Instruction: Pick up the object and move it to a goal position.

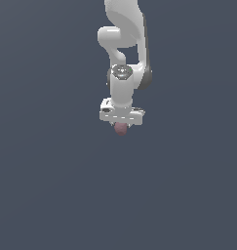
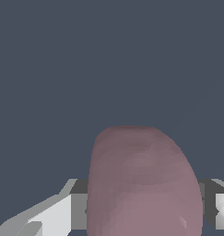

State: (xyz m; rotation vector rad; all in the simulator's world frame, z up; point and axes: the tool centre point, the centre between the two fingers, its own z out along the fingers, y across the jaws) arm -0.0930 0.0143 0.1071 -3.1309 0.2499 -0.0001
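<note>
The gripper [image 1: 121, 125] is clamping the reddish-pink object [image 1: 121, 129] between its fingers [image 2: 56, 214], the blob protruding at six o'clock below the white arm [image 1: 122, 44].

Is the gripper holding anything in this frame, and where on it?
Yes: the gripper holds the pink object, a finger on each side of its body.

A bare simulated scene, not a real room; a flat, uniform slate-grey backdrop [image 1: 47, 185] fills both views with no seams or furniture; the white robot arm [image 1: 124, 58] shows smooth, faceted rendered surfaces; lighting is even and shadowless.
</note>
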